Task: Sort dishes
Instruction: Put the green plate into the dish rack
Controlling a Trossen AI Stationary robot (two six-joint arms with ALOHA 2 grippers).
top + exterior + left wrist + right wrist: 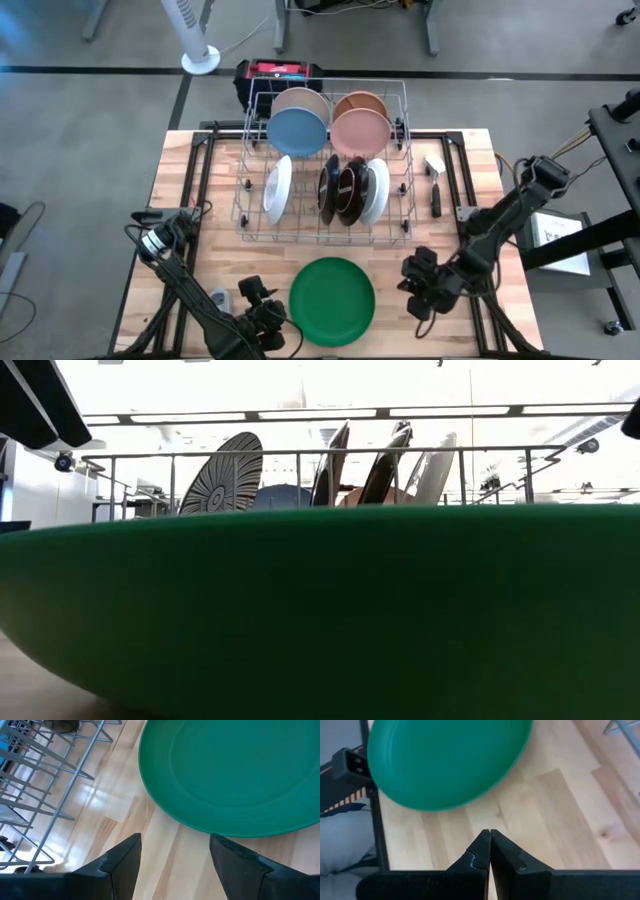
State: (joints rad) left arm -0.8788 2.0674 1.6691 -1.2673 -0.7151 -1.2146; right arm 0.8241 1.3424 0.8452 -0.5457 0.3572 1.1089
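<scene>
Grey floor surrounds the pale wooden bench (200, 200), which carries a wire rack (325, 232) of upright dishes. The green plate (332, 301) lies flat at the near edge, between the left fingers (175, 857) (spread open, just beside its rim) and the closed right fingers (490, 851).

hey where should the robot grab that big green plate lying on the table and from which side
Best bet is the raised rim of the green plate, on the edge nearest the left gripper, which is open and faces that rim across bare wood. The plate lies flat, right side up, so only its thin rim fits between the fingers: come in low from the left, one finger over the lip, one under.
</scene>
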